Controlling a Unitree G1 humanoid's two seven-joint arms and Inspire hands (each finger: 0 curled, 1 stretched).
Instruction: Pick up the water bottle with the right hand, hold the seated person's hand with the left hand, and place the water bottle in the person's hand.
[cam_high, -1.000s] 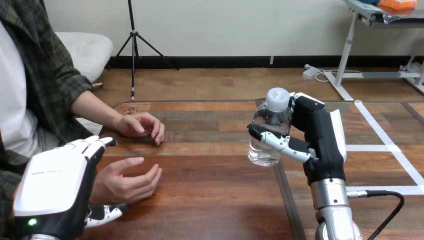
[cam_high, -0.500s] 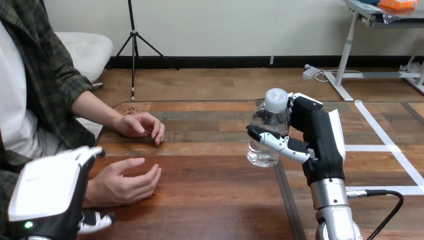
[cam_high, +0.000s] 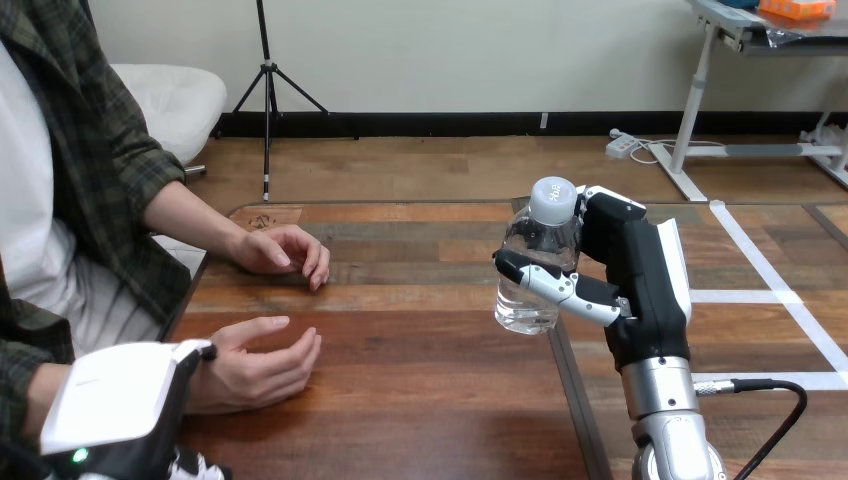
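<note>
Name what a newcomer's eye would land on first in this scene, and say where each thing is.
The right hand at the view's right holds a clear water bottle upright, fingers curled round it. At lower left, the left hand sits beside the person's nearer hand.

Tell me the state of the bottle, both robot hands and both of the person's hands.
water bottle: upright, capped, in the right hand.
right hand: shut on the water bottle.
left hand: at the person's nearer wrist, hold unclear.
person's nearer hand: on its side, empty, on the table.
person's farther hand: palm down on the table.
</note>
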